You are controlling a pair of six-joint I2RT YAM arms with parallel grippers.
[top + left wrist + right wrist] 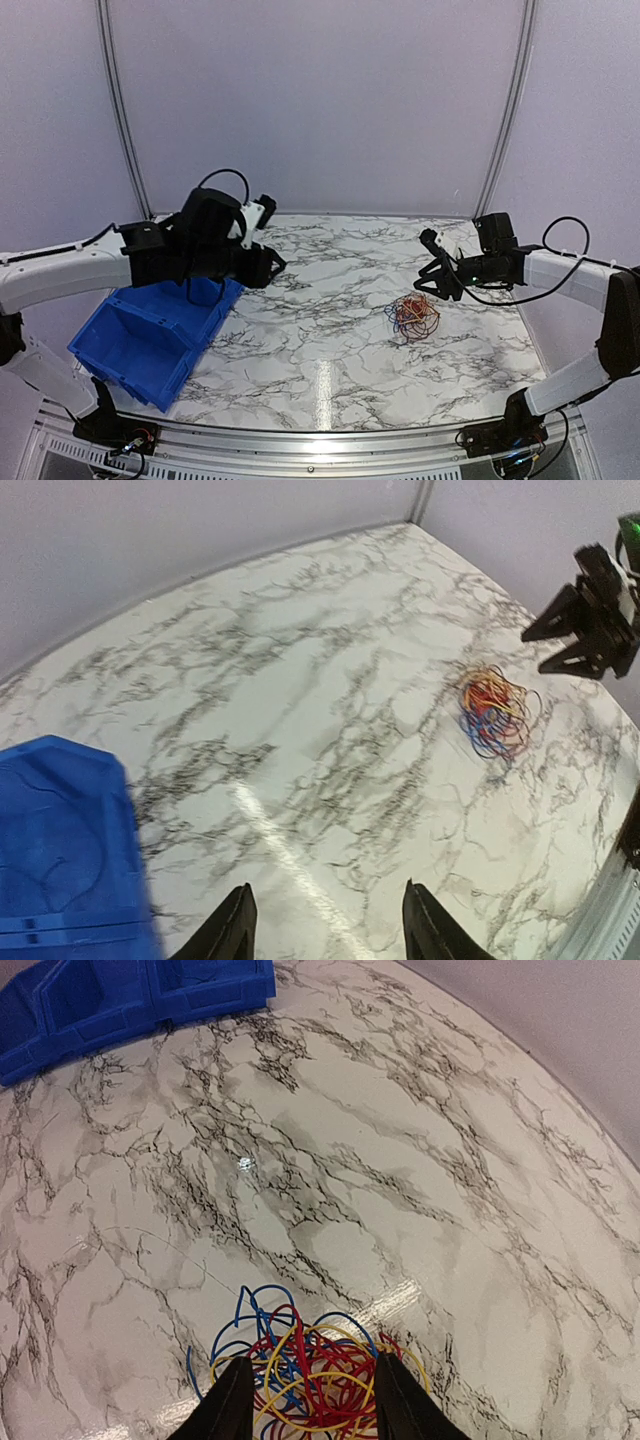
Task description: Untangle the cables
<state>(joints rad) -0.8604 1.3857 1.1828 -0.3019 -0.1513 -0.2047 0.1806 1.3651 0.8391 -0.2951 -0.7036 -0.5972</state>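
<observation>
The cables (413,317) lie as one loose tangle of red, blue, yellow and orange wires on the marble table, right of centre. My right gripper (433,268) hovers just above and behind the tangle. In the right wrist view its fingers stand open (312,1365) with the cables (310,1380) showing on the table between them, not gripped. My left gripper (275,265) hangs over the table's left side beside the blue bin, far from the tangle. In the left wrist view it is open (328,895) over bare marble, and the cables (495,712) lie far off to the right.
A blue plastic bin (140,345) stands tilted at the table's left front, partly under the left arm, and also shows as the blue bin (60,850) in the left wrist view and the blue bin (120,1000) in the right one. Pale walls close the back and sides.
</observation>
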